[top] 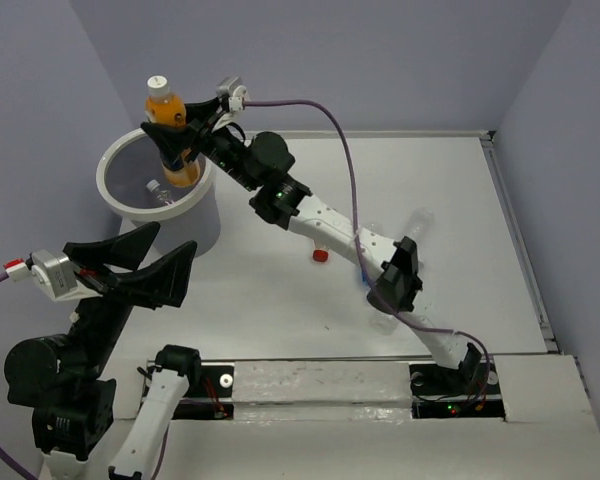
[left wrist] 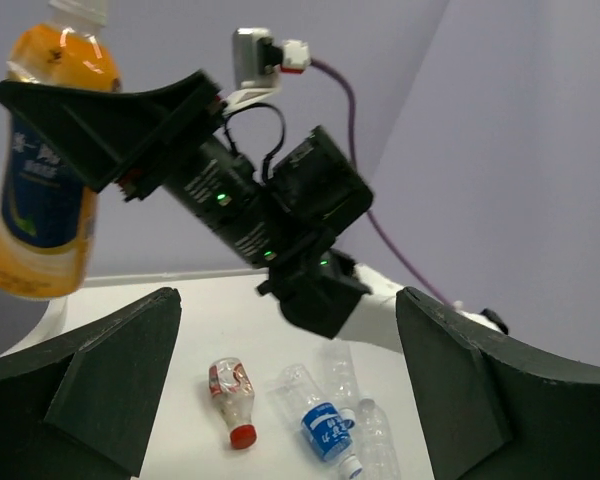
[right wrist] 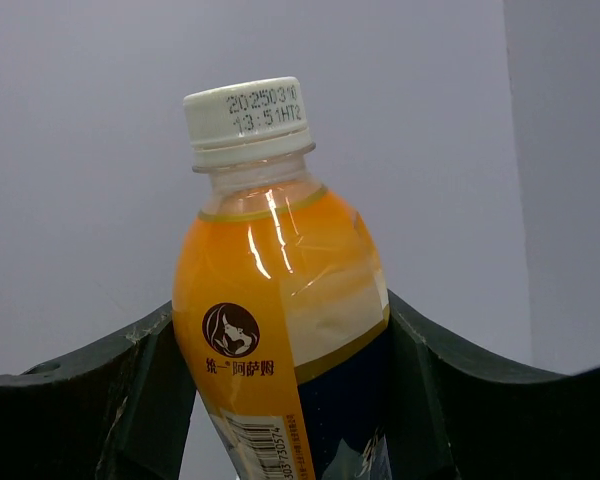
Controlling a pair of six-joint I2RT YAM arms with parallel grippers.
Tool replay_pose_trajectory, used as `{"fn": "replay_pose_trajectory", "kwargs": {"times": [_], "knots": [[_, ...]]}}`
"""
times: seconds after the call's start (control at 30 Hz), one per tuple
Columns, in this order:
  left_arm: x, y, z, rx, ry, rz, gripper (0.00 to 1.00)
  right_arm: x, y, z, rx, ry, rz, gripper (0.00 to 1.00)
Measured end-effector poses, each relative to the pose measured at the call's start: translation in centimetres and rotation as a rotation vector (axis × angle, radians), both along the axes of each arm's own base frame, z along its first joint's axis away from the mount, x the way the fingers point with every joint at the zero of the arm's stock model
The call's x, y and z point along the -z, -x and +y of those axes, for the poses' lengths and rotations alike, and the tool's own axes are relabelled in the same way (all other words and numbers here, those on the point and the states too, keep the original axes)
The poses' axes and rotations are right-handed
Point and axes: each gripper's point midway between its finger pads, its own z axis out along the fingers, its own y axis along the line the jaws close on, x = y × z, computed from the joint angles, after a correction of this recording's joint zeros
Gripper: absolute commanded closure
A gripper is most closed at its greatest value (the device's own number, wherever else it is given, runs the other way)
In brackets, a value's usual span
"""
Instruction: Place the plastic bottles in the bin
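Prob. robot lab: plain lilac walls [top: 380,60] boxing in white table [top: 460,220]

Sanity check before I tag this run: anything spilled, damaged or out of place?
No spill visible. The orange bottle hangs roughly upright and capped in the right gripper over the bin. Only oddity: the red-capped bottle and blue-labelled bottle lie on their sides on the table near that arm.
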Motion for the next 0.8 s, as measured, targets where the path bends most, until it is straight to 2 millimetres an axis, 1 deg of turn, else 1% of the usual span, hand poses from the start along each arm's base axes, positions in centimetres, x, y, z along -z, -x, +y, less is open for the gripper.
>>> {"fn": "replay_pose_trajectory", "kwargs": {"times": [0.03,0.1,0.13,0.17,0.23,0.27,0.3,0.33,0.37,0.4,0.43,0.6,0.67,0.7,0.73,0.77,0.8], "knots": [[0.2,0.0,-0.1,0.007,0.002,0.006,0.02,0.6,-0.4,0.5,-0.001,-0.018,-0.003,0.55],[0.5,-0.1,-0.2,0.014,0.003,0.014,0.02,3.1,-1.6,2.0,0.005,-0.035,0.015,0.54],[0.6,-0.2,-0.2,0.016,0.003,0.018,0.02,4.4,-2.1,2.7,0.006,-0.038,0.029,0.52],[0.7,-0.3,-0.3,0.017,0.003,0.025,0.02,6.2,-3.1,3.2,0.014,-0.034,0.049,0.51],[0.8,-0.3,-0.3,0.021,0.004,0.029,0.02,8.5,-4.0,4.1,0.017,-0.028,0.082,0.48],[0.9,-0.3,-0.3,0.023,0.005,0.03,0.01,9.5,-4.4,4.3,0.018,-0.021,0.097,0.45],[0.8,-0.3,-0.4,0.024,0.007,0.03,0.02,10.4,-4.8,4.6,0.015,-0.019,0.118,0.4],[0.8,-0.4,-0.4,0.026,0.01,0.03,0.02,11.2,-5.2,4.7,0.016,-0.013,0.132,0.32],[0.8,-0.4,-0.4,0.028,0.012,0.03,0.02,11.5,-5.3,4.8,0.014,-0.012,0.141,0.15],[1.0,-0.5,-0.5,0.031,0.015,0.035,0.02,11.8,-5.5,4.8,0.012,-0.009,0.151,0.06],[1.1,-0.7,-0.5,0.032,0.016,0.039,0.02,11.8,-5.5,4.8,0.01,-0.012,0.155,0.05],[1.7,-1.3,-0.7,0.037,0.016,0.064,0.02,11.3,-5.8,4.2,0.02,0.009,0.149,0.04],[1.8,-1.7,-0.8,0.038,0.018,0.077,0.02,10.9,-5.7,3.9,0.023,0.033,0.146,0.08],[1.9,-1.9,-0.9,0.039,0.018,0.086,0.02,10.6,-5.4,3.3,0.025,0.056,0.151,0.1],[2.0,-2.2,-0.9,0.039,0.02,0.094,0.02,10.7,-5.3,2.7,0.03,0.087,0.165,0.13],[2.1,-2.4,-1.0,0.04,0.022,0.103,0.02,10.6,-5.0,1.8,0.035,0.119,0.183,0.21],[2.3,-2.8,-1.1,0.042,0.023,0.115,0.02,9.6,-4.3,0.3,0.035,0.133,0.191,0.35]]}}
